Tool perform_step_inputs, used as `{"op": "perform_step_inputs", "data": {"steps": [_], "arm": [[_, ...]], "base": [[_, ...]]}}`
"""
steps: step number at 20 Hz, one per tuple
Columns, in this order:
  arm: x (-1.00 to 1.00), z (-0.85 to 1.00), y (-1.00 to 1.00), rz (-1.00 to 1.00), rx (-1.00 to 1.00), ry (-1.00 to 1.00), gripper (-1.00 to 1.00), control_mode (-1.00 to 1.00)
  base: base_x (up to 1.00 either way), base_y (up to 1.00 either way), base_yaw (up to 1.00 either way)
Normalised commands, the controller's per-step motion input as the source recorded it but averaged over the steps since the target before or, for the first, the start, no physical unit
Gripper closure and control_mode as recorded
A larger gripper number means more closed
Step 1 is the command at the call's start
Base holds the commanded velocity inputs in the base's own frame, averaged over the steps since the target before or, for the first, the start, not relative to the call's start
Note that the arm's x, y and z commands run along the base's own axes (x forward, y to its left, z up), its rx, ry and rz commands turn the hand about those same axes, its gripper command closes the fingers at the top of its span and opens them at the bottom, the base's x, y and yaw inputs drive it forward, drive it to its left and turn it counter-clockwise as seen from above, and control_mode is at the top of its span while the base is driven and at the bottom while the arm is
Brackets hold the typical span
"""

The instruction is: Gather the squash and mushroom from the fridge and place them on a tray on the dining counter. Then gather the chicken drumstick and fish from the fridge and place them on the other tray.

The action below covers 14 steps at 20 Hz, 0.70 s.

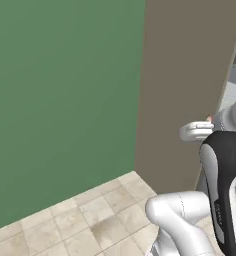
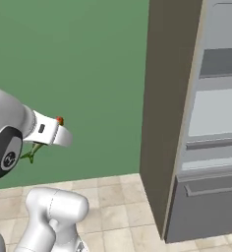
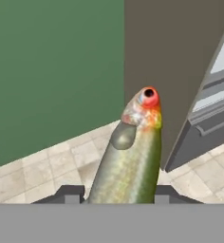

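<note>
Fish (image 3: 130, 156) clamped between gripper (image 3: 117, 193) fingertips, head pointing out ahead; fridge (image 3: 199, 90) seemingly open, right.

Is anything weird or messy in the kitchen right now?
Nothing is spilled or broken. The oddest sight is the fish sticking out of the gripper, in the air beside the open fridge.
</note>
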Motion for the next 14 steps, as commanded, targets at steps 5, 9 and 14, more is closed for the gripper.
{"op": "perform_step_inputs", "data": {"steps": [5,9,14], "arm": [[0.0,0.0,0.0,0.0,0.0,0.0,1.0,1.0],[0.0,0.0,0.0,0.0,0.0,0.0,1.0,1.0],[0.0,0.0,0.0,0.0,0.0,0.0,1.0,1.0]], "base": [[-0.67,0.54,-0.47],[-0.72,0.55,-0.45],[-0.87,0.34,-0.4]]}}
